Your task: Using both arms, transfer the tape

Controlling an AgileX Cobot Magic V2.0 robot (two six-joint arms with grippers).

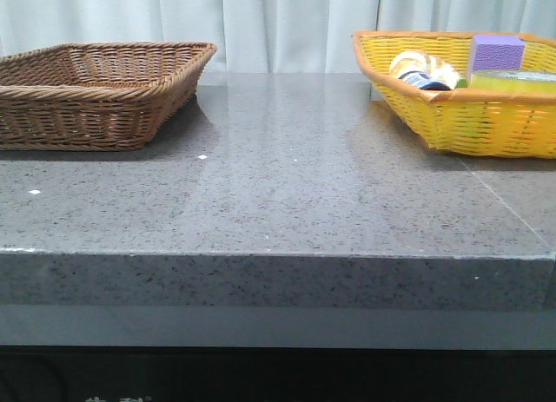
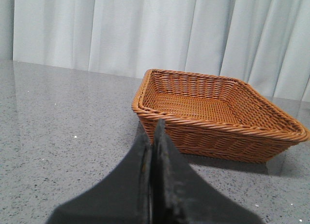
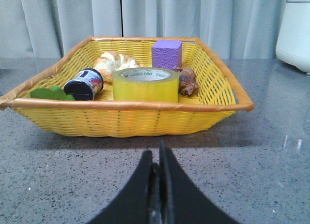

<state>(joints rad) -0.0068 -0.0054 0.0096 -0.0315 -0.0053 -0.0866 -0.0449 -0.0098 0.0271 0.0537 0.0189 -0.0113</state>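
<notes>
Nothing picked up yet. Tape lying flat in the yellow basket, near the middle. Right gripper just outside the basket, fingers pressed together. Left gripper by the brown basket, fingers pressed together too.

Best to spread the right fingers first, go up over the rim, then come down on the roll. Close around it: purple block behind, bread and dark jar beside, brown lump touching or nearly. Easy to bump.

Black angular tool, matte tapered fingers
</notes>
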